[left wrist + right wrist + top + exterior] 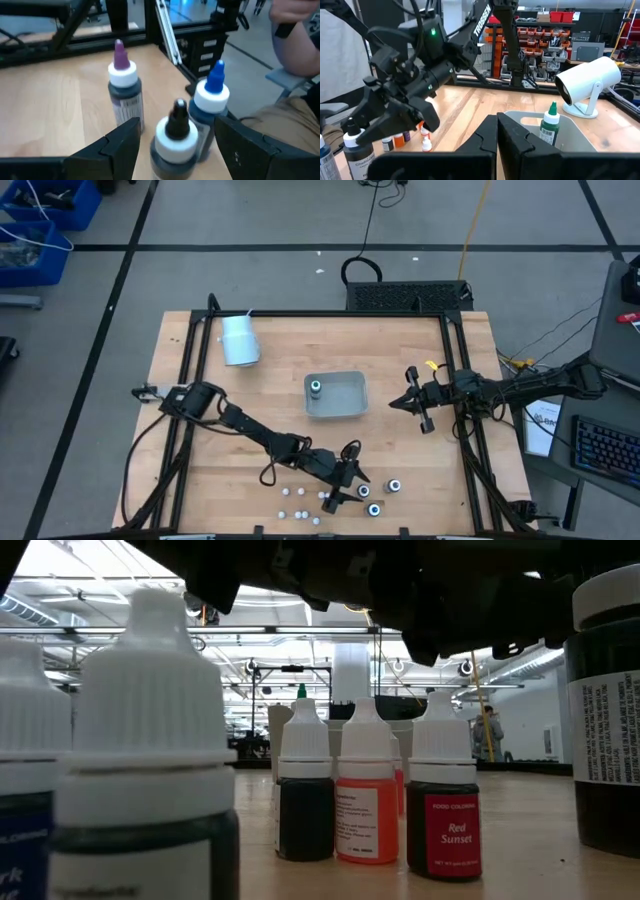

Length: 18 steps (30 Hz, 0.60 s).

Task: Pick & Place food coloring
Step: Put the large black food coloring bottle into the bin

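Reaching along the near edge of the table (200, 470), the left gripper (347, 485) hangs low over the cluster of food coloring bottles with its fingers spread wide and nothing held. In the left wrist view a black-tipped bottle (173, 137) stands upright in the gap between the two dark fingers (116, 145), apparently touching neither; a blue-tipped bottle (212, 107) stands just beside it, close to the other finger, and a purple-tipped bottle (122, 92) stands a little farther out. The governing relation is therefore this: the bottle's long axis is vertical, the fingers flank it from either side, and the closing line runs across its body, so a straight closure should seat on it, provided the blue-tipped neighbour is not caught as well. One green-tipped bottle (550, 127) already stands in the grey tray (350, 405) near the table centre. Several small bottles (300, 505) remain scattered along the near edge, and the larger white-capped ones (394, 485) stand just to the gripper's right. The right gripper (412, 402) waits beside the tray, fingers pressed together and empty. By position the left arm is the nearer to the remaining bottles; the right arm is the nearer to the tray.
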{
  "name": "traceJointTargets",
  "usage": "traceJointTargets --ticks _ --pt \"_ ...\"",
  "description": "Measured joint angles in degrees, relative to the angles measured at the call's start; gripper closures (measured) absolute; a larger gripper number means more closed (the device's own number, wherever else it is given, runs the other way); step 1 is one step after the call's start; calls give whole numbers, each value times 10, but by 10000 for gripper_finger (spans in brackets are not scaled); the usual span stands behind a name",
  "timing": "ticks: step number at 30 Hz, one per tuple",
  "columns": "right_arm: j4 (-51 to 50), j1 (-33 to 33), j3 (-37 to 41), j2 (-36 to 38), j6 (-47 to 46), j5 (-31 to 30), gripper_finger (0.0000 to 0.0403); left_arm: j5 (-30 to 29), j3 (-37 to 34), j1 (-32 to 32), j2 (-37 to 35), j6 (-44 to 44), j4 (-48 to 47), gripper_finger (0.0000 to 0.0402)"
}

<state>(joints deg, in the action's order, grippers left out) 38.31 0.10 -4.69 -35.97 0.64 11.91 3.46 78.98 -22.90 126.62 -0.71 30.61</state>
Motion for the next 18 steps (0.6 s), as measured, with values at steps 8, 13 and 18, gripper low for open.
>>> traceJointTargets --ticks 8,13,18 --pt "4 0 0 -2 0 -1 403 0 0 0 6 4 -3 146" --pt "4 0 0 -2 0 -1 403 1 0 0 6 11 -3 147" --pt "5 0 0 -2 0 -1 403 1 0 0 6 16 -3 147"
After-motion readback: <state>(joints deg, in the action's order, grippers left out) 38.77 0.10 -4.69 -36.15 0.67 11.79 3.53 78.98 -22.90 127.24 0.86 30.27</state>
